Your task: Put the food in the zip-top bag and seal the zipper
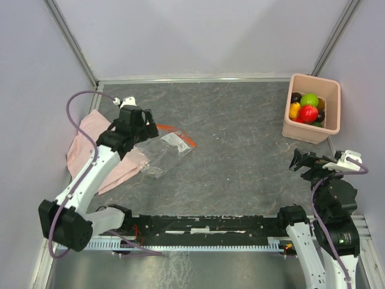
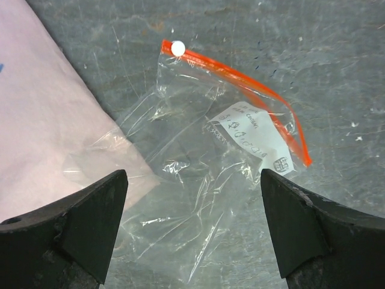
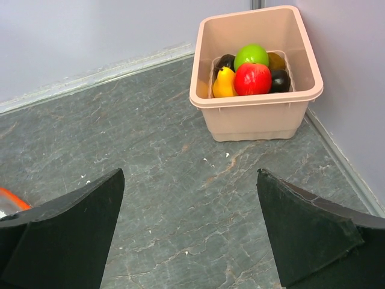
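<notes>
Both wide and empty: left pincer (image 2: pixel 192 180) above the zip-top bag (image 2: pixel 180 138), right pincer (image 3: pixel 190 177) well apart from the food (image 3: pixel 252 78).

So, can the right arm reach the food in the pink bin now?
Probably yes. The right gripper is open and faces the bin, nothing stands between them, and the food lies uncovered inside. Only the bin walls might crowd it.

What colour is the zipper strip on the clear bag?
The zipper is red-orange with a small white end piece, clearest in the left wrist view.
</notes>
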`<action>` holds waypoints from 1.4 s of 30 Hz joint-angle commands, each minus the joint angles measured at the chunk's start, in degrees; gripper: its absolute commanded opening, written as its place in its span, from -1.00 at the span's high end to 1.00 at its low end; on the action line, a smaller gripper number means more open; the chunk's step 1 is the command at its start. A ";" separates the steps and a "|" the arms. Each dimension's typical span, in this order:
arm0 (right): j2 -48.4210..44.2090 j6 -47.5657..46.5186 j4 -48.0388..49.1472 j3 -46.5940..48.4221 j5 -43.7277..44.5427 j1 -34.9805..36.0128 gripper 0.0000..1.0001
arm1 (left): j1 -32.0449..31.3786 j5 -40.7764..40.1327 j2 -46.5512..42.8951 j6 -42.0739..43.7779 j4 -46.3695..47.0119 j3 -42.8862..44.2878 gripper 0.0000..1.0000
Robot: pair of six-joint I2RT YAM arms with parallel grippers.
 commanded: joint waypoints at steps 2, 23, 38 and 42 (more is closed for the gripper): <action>-0.42 0.72 3.15 -0.16 -0.54 0.93 -0.98 | -0.81 -2.29 8.58 -4.51 3.45 5.22 -0.93; 0.38 -0.82 2.30 0.43 -4.53 2.97 -0.98 | -6.27 -3.16 41.42 -2.22 7.51 19.95 -0.95; 9.25 1.63 1.20 1.36 -17.50 2.94 -0.98 | -15.00 17.56 44.26 9.83 12.93 15.87 -0.82; 13.24 2.10 2.09 0.56 -22.42 2.95 -0.98 | -17.91 18.21 41.19 12.90 12.77 13.59 -0.80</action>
